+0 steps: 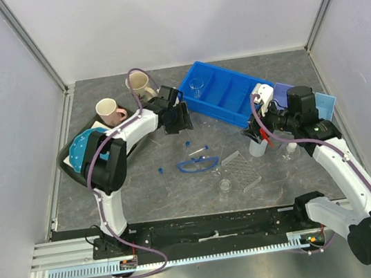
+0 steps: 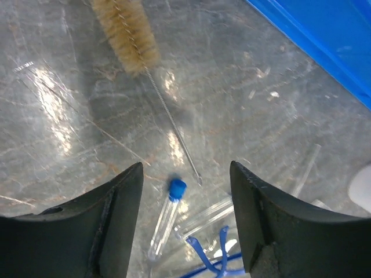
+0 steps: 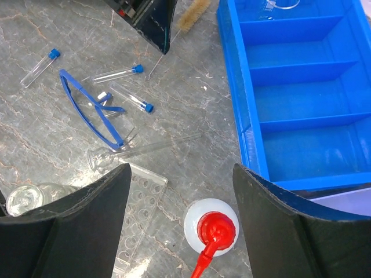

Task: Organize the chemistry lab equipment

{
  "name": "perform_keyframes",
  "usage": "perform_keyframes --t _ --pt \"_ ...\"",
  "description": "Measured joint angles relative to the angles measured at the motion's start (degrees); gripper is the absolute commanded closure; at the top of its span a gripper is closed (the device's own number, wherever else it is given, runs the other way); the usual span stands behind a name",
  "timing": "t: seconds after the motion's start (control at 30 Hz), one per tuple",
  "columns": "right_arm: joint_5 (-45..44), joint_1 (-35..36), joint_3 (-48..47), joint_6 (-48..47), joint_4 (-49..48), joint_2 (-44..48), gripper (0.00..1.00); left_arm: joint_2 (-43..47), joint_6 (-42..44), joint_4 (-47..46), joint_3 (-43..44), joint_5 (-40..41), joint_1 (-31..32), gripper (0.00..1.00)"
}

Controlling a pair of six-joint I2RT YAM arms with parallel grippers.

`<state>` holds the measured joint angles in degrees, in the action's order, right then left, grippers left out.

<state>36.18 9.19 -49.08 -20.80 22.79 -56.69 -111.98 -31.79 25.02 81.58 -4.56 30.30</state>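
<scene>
– White plastic squeeze bottle with red nozzle: where?
– Upright, just beside the blue compartment tray; your right gripper hangs above it, spread and empty. Centre it on the body before closing.

Grey marble-look tabletop. Far-left area: beige mug upright. Pinkish mug also upright, a bit nearer & to its left, not touching. Left edge: black tray w/ blue dotted plate on it, plate partly hidden. Far centre-right: blue divided bin, set at an angle to the tabletop edges, several compartments. Rt edge: pale blue flat sheet, near bin's rt end.
</scene>
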Motion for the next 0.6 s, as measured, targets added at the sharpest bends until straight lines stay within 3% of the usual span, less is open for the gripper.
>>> perform_keyframes --t 0.07,0.23,0.6 --pt "-0.13 0.0 0.0 -0.39 0.04 0.66 0.21 -2.51 -0.15 1.92 2.62 1.99 0.35 0.44" --pt "-0.5 0.0 -0.02 -0.74 0.28 1.84 0.21 -8.2 -0.7 7.19 9.33 6.29 0.66 0.53" --pt "-0.5 0.0 -0.02 -1.11 0.46 1.97 0.21 -13.6 -0.98 12.24 15.56 10.23 0.76 0.63"
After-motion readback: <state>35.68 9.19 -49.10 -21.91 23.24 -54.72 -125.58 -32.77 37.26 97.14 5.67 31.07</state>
